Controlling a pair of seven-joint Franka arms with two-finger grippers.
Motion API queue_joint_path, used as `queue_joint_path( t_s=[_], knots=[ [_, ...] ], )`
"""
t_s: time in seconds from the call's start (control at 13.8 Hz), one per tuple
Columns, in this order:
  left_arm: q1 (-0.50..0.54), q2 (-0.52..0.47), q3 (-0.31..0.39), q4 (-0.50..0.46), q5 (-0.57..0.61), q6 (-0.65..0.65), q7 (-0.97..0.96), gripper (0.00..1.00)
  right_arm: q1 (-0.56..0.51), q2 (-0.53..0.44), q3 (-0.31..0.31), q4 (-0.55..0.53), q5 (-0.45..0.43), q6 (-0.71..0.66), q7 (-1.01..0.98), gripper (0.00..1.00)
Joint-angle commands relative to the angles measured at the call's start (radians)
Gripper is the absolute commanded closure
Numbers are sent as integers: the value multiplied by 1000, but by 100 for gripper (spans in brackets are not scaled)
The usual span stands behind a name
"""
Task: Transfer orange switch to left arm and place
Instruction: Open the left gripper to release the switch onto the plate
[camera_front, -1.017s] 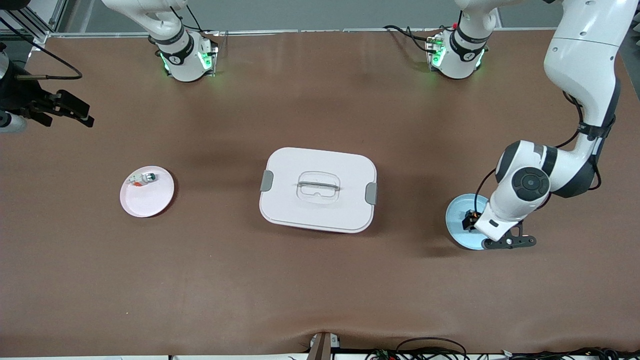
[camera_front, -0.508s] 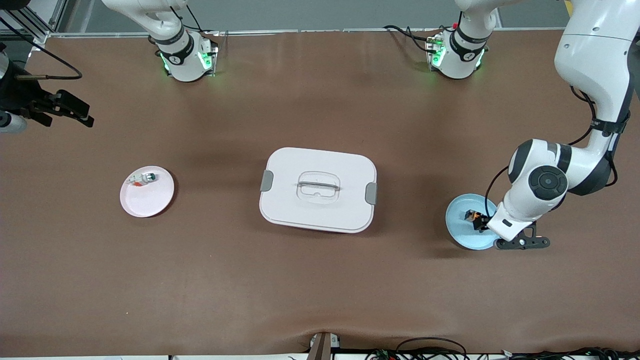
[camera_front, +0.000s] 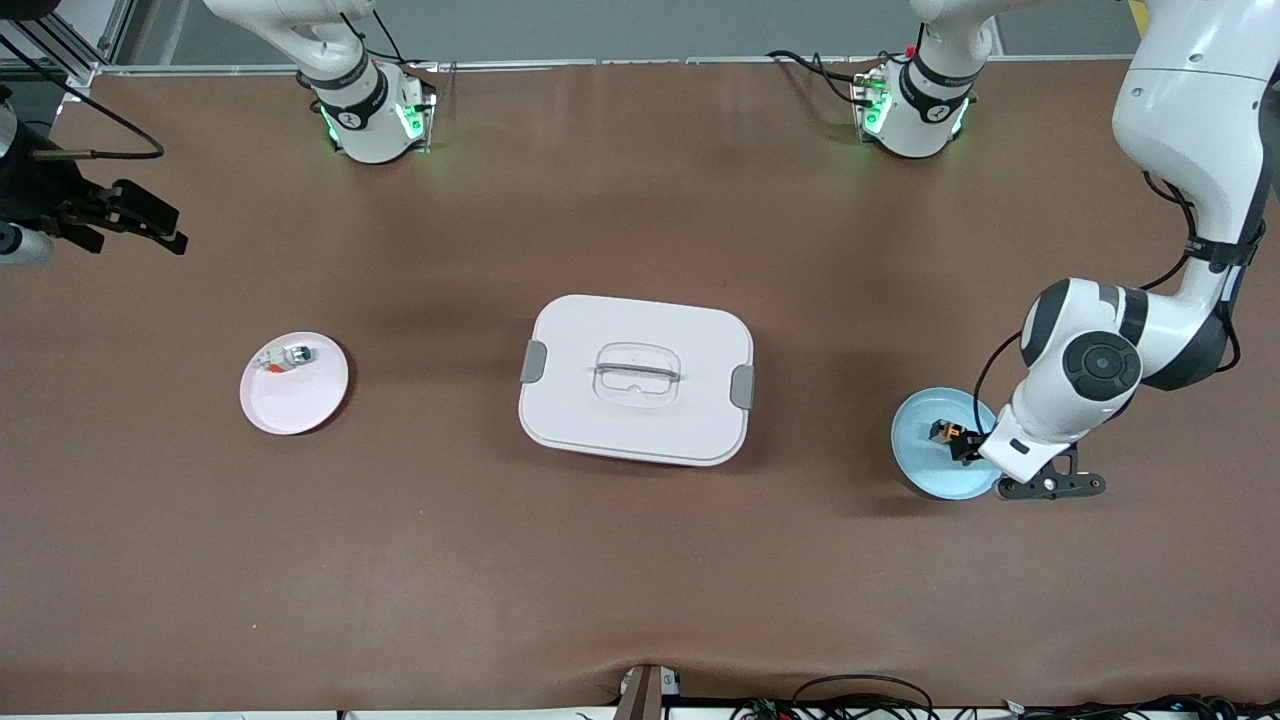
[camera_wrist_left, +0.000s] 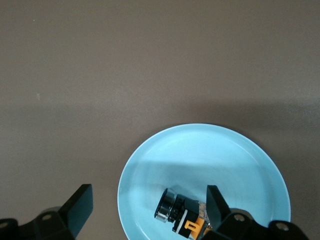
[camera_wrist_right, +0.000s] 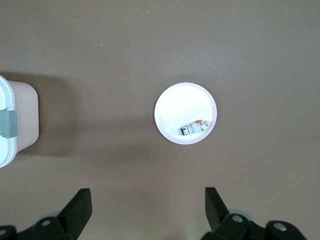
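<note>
Orange switch (camera_front: 944, 432): lying on its side in the light-blue plate (camera_front: 925, 460), toward the left arm's end of the table; in the left wrist view (camera_wrist_left: 182, 216) it is showing a round metal-rimmed face, a black body and an orange piece.
Left gripper (camera_wrist_left: 147, 210): hanging low over the light-blue plate, fingers spread wide and grasping nothing; one fingertip (camera_wrist_left: 216, 202) is sitting just beside the switch, the other (camera_wrist_left: 80, 205) is standing over bare table outside the plate's rim.
Left arm (camera_front: 1085, 365): reaching down from its base to the plate's edge.
Right gripper (camera_wrist_right: 147, 207): waiting up in the air over the right arm's end of the table, fingers released and holding nothing.
Box (camera_front: 636, 379): sitting closed at the table's middle, between the two plates and well apart from both.
Pink plate (camera_front: 294, 384): lying toward the right arm's end, carrying a small white-and-orange part (camera_front: 285, 357) near its rim.
</note>
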Motion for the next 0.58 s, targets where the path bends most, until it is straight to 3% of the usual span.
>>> queue_joint_path(
  t_s=[0.0, 0.29, 0.51],
  knots=[
    [17, -28, -16, -24, 4, 4, 27, 0, -2, -8, -8, 7, 15, -12, -35, 0],
    [4, -59, 1, -38, -212, 4, 267, 0, -1, -8, -10, 6, 15, -15, -37, 0],
    [-44, -79, 67, -38, -324, -6, 333, 0, 0, -8, -8, 6, 13, -18, -38, 0]
  ],
)
